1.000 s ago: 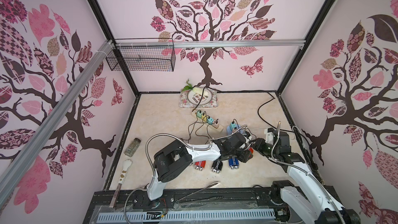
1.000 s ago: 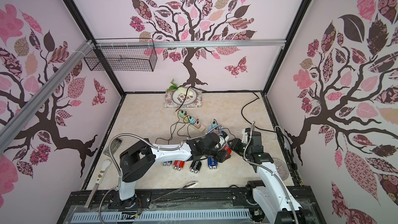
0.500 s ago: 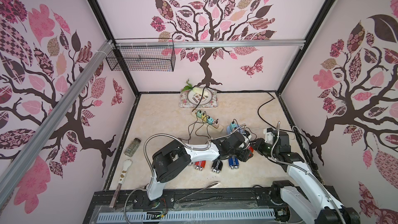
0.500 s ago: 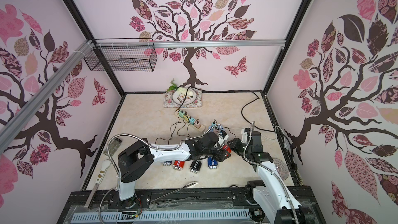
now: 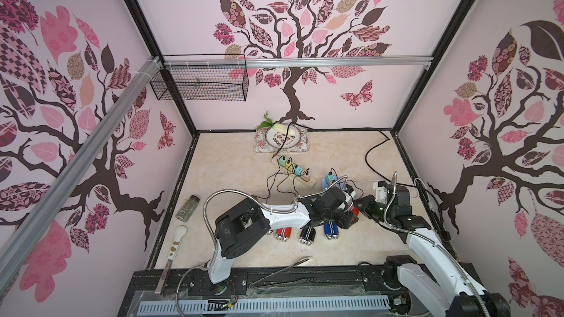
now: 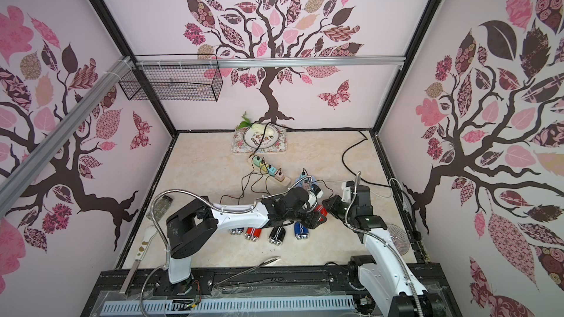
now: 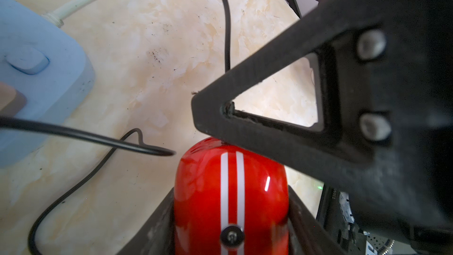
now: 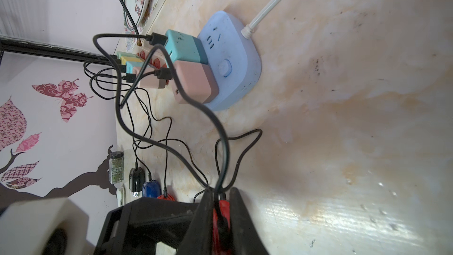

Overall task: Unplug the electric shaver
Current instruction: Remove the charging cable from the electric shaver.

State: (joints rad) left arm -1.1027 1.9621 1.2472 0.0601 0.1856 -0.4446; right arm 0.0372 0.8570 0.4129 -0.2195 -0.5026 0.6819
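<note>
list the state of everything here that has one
red shaver, held in left gripper; plug hidden, cannot tell if out
left gripper, shut on red shaver
right gripper, shut on cable at the red shaver's end
blue power strip, teal adapter and pink adapter plugged in

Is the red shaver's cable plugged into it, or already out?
Cannot tell: the black cable runs between the right gripper's fingers to the red shaver, and they hide the socket.
</note>
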